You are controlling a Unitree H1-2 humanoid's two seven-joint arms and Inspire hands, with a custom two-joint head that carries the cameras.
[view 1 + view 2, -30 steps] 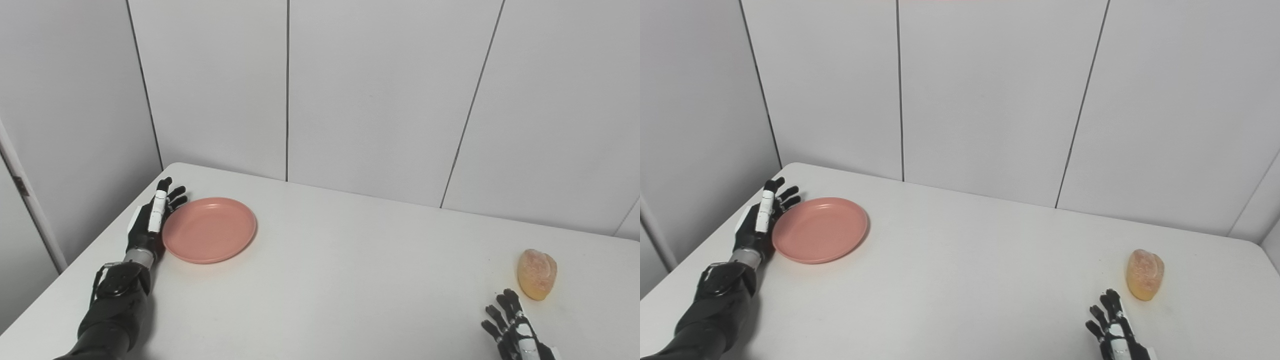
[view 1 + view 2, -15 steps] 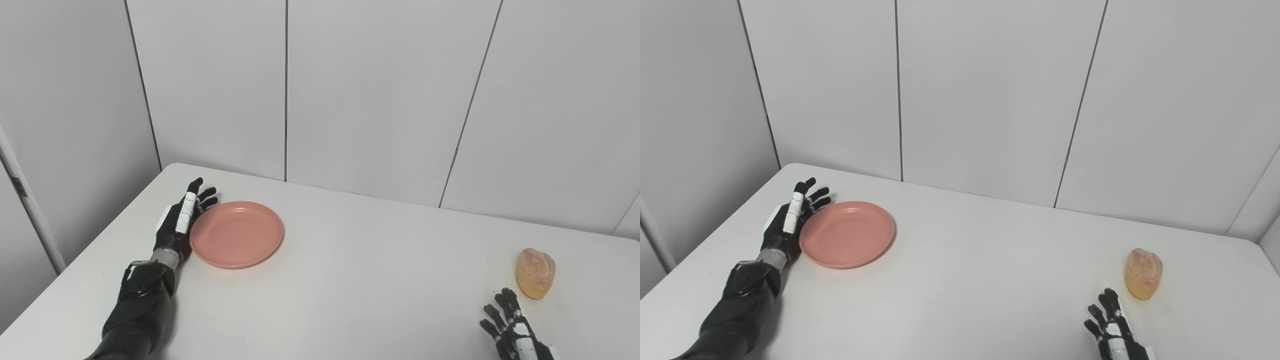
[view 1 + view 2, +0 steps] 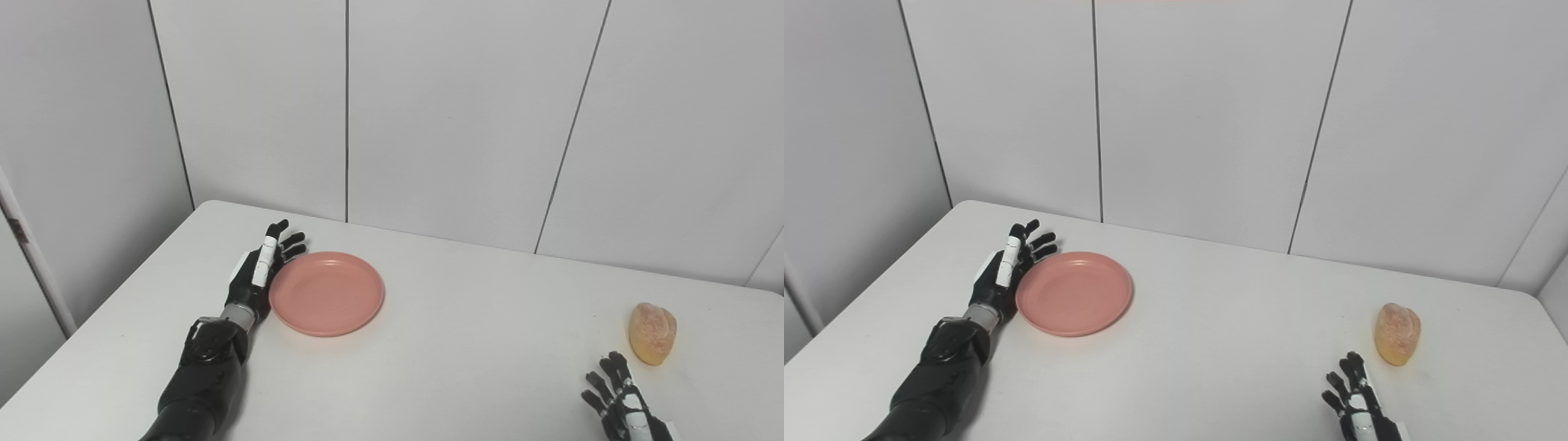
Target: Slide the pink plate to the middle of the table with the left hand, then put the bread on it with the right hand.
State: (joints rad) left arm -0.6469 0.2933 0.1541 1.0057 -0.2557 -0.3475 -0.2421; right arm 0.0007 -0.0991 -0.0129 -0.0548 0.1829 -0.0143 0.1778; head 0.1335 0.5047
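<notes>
The pink plate (image 3: 327,293) lies flat on the white table (image 3: 465,343), left of the middle. My left hand (image 3: 260,274) is open, fingers straight, its edge resting against the plate's left rim. The bread (image 3: 653,333), a golden roll, lies at the right side of the table. My right hand (image 3: 620,404) is open and empty at the bottom right, just in front and left of the bread, not touching it. The plate (image 3: 1074,293), left hand (image 3: 1006,272), bread (image 3: 1397,334) and right hand (image 3: 1353,401) also show in the right eye view.
White wall panels (image 3: 429,110) stand close behind the table's far edge. The table's left edge (image 3: 122,294) runs near my left arm. Bare tabletop lies between the plate and the bread.
My left hand has moved to the right across the table, and the pink plate has slid to the right with it. The bread and my right hand have stayed about where they were.
</notes>
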